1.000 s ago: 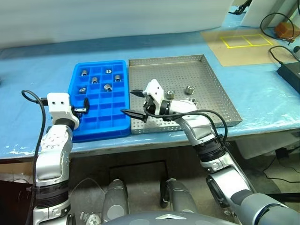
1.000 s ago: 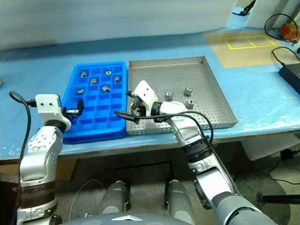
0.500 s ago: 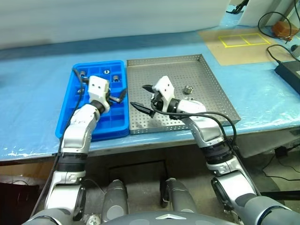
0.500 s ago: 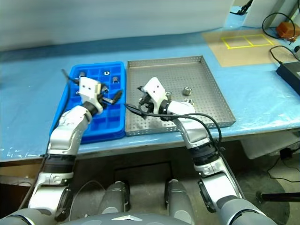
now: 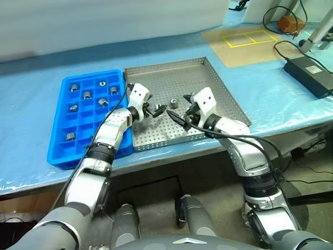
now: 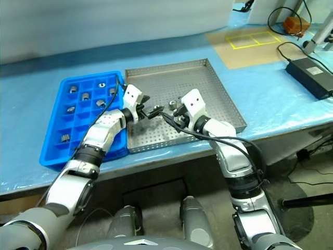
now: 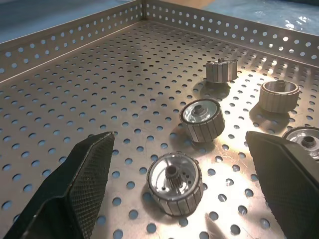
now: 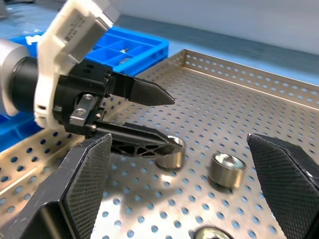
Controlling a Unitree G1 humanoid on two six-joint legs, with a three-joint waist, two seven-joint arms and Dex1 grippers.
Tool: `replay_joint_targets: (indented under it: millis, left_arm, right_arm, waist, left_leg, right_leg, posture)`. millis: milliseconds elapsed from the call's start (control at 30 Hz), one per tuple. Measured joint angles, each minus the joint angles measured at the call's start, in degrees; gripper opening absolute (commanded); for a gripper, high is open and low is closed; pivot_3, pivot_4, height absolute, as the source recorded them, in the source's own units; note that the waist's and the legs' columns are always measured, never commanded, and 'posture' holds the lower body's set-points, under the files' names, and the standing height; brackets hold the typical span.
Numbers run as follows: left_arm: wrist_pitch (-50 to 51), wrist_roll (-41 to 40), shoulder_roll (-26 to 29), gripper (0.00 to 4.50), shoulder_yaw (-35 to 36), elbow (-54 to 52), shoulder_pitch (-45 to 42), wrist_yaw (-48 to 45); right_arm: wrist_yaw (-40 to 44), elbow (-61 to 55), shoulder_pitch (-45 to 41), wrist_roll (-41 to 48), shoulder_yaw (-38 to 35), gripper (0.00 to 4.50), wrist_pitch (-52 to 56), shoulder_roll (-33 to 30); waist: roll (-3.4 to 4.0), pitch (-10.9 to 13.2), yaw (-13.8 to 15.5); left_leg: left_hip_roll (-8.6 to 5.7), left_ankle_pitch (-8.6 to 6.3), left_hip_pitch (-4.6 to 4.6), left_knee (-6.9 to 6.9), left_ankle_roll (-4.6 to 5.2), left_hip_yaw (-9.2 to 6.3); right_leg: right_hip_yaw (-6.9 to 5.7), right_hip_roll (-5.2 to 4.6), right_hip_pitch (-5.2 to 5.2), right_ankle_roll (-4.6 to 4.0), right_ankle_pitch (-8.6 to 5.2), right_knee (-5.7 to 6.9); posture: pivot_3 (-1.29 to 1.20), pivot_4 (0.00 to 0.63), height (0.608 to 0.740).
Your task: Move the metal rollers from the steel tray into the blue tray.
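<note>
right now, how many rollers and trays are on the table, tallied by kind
metal rollers: 12 (7 in the blue tray, 5 in the steel tray, one of those partly hidden in the left wrist view)
trays: 2 (1 blue, 1 steel)
total: 14

Silver-grey jointed arms, white wrist housings, textured black fingers [image 7: 84, 184], looping black cables.
</note>
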Motion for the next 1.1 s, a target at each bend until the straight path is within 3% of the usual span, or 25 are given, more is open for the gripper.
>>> replay_joint_targets:
  millis: [333,467,633,833,1100]
  left_arm:
    - [-2.86,4.22,-1.63,4.46,-0.43,14.59,-5.44,2.1]
    - [-2.77,5.51,-1.6,3.55,-0.6,16.27,-5.72,3.0]
    - [-2.76,5.95,-1.38,1.73,-0.2,16.69,-6.09,3.72]
    - [-1.8,5.66,-0.94,1.74,0.83,15.95,-5.94,3.63]
    - [5.06,3.04,1.86,1.74,4.02,2.25,-1.15,5.4]
  right_arm:
    - [-3.31,-4.99,3.0,0.13,-1.51,4.5,2.85,-0.8]
    - [-3.72,-5.74,3.78,0.13,-1.81,4.5,3.29,-1.13]
    - [-3.81,-5.73,3.82,0.13,-2.07,4.5,3.36,-1.18]
    - [-3.33,-5.67,3.71,0.15,-2.01,4.5,3.3,-1.14]
    - [-0.9,-3.19,1.38,0.43,-0.9,4.5,2.29,-0.37]
  waist:
    - [-0.01,-0.01,-3.95]
    - [-0.02,-0.01,-5.42]
    - [-0.01,-0.01,-6.56]
    - [-0.01,-0.01,-7.2]
    - [-0.01,-0.01,-6.99]
  left_leg:
    - [-0.05,-0.08,-0.2,0.21,0.43,-0.02]
    - [-0.07,-0.11,-0.3,0.24,0.5,-0.04]
    - [-0.07,-0.15,-0.43,0.29,0.57,-0.1]
    - [-0.07,-0.22,-0.64,0.34,0.71,-0.16]
    - [-0.02,-0.24,-0.66,0.33,0.75,-0.21]
  right_leg:
    - [-0.02,-0.01,0.09,0.15,0.05,-0.27]
    - [-0.05,-0.02,0.09,0.3,0.03,-0.4]
    - [-0.11,-0.02,0.09,0.44,0.01,-0.53]
    - [-0.2,-0.06,0.08,0.26,0.15,-0.68]
    - [-0.3,-0.06,0.08,0.23,0.16,-0.7]
  posture:
    - [-0.66,0.15,0.74]
    - [-0.65,0.15,0.74]
    - [-0.62,0.15,0.74]
    - [-0.57,0.15,0.74]
    - [-0.45,0.15,0.74]
